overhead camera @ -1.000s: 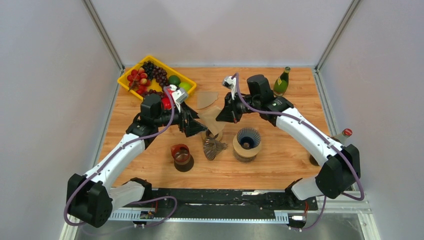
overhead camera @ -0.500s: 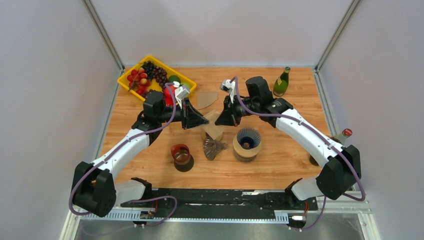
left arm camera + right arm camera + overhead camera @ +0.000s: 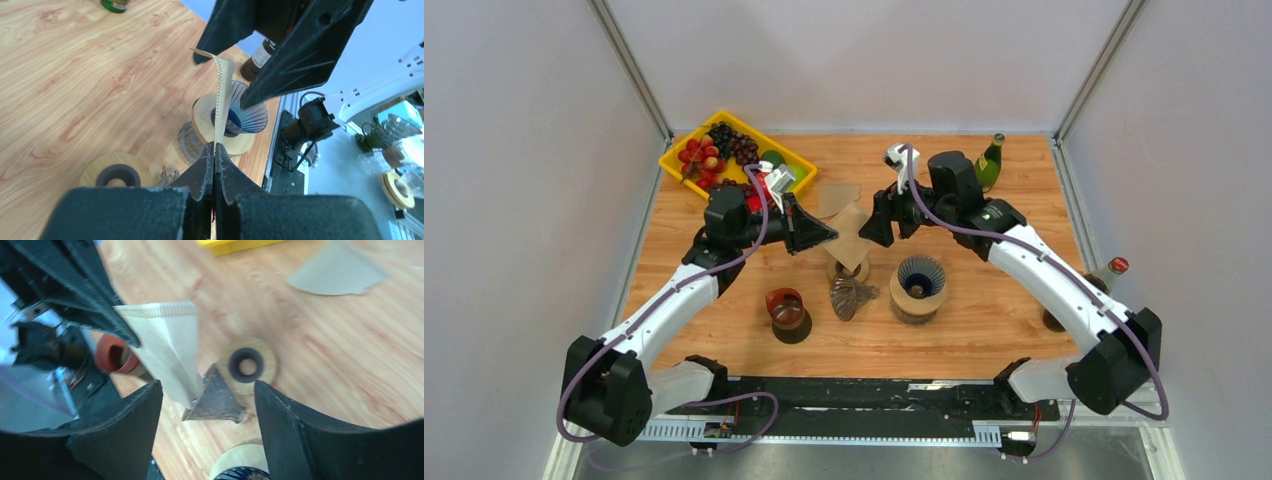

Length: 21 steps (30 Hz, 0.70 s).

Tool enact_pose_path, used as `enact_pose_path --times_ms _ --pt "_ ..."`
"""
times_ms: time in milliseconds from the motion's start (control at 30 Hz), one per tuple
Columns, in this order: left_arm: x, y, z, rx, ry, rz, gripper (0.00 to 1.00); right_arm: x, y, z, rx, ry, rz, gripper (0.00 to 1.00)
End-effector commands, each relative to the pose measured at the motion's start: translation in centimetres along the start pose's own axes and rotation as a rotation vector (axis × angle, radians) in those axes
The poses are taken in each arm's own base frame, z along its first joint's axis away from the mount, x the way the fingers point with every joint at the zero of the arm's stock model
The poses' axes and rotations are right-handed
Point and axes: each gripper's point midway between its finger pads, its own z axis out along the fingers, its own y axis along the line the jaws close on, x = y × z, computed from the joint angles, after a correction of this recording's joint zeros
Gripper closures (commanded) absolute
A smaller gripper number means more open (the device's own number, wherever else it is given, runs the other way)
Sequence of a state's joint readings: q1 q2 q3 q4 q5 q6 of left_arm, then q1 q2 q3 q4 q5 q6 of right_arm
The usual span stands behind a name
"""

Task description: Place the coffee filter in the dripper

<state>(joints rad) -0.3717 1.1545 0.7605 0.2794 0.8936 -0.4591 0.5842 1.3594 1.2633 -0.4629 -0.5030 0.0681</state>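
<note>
The left gripper [image 3: 214, 150] has its jaws closed on one edge of the brown paper coffee filter [image 3: 222, 95]. The left wrist view shows the filter edge-on, and the right wrist view shows its flat face. The right gripper [image 3: 207, 390] has its jaws spread, with the filter's free end between them. The filter hangs in the air, left of the blue ribbed dripper on a wooden ring [image 3: 919, 285], which stands on the wooden surface [image 3: 984, 330]. Both arms reach inward, wrists facing each other.

Filter [image 3: 852, 238] behind-left of dripper [image 3: 919, 280], tray [image 3: 667, 158] back left, bottle [image 3: 987, 166] back right
</note>
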Motion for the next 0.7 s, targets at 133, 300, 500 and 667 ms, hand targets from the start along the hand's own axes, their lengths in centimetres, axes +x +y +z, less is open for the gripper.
enact_pose_path --times_ms 133,300,500,667 --pt "-1.7 -0.1 -0.5 -0.058 -0.091 -0.003 1.0 -0.6 -6.2 -4.3 0.448 -0.193 0.115 0.08" --pt "-1.6 -0.6 -0.5 -0.027 -0.089 -0.006 1.0 -0.8 -5.7 -3.7 0.404 -0.213 0.121 0.06" --pt "-1.6 -0.9 -0.5 -0.016 -0.089 -0.005 1.0 -1.4 -4.2 -2.2 0.287 -0.209 0.13 0.06" --pt "-1.5 -0.8 -0.6 -0.022 -0.087 -0.011 1.0 -1.7 -3.2 -1.5 0.217 -0.205 0.128 0.06"
